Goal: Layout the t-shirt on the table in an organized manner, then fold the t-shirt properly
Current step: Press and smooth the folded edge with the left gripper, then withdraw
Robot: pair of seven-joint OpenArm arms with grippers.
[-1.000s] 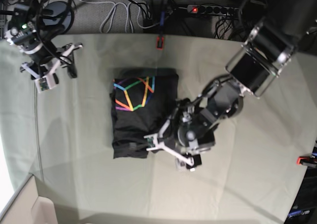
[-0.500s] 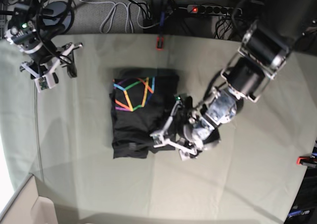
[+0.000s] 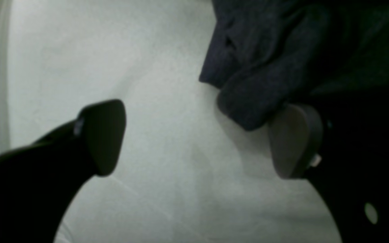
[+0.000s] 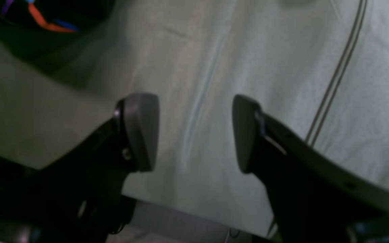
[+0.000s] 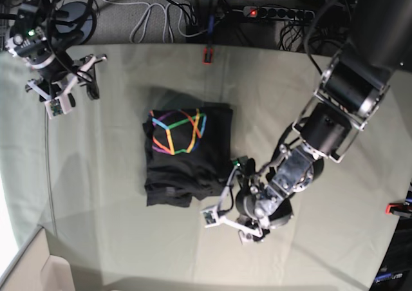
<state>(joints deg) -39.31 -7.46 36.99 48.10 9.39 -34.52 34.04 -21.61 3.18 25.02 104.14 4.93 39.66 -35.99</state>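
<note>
The dark t-shirt [image 5: 187, 159] lies folded into a compact rectangle in the middle of the table [image 5: 335, 252], with its rainbow logo [image 5: 177, 131] facing up. My left gripper [image 5: 228, 226] is open and empty, low over the cloth just off the shirt's front right corner. In the left wrist view the gripper [image 3: 199, 141] has its jaws wide apart, and one fingertip [image 3: 295, 145] is next to a bunched fold of the t-shirt [image 3: 265, 67]. My right gripper [image 5: 80, 85] is open and empty at the far left of the table. The right wrist view shows that gripper [image 4: 194, 133] above bare cloth, with the logo's corner [image 4: 29, 13] at the top left.
A red clamp [image 5: 208, 54] grips the table's far edge and another [image 5: 396, 207] grips the right edge. Cables and a power strip [image 5: 277, 12] lie on the floor beyond the far edge. A seam line [image 4: 336, 77] runs across the cloth.
My left gripper has drawn back off the shirt's right edge toward the front of the table. The shirt's far edge and logo have shifted slightly toward the front. The right arm has stayed in place.
</note>
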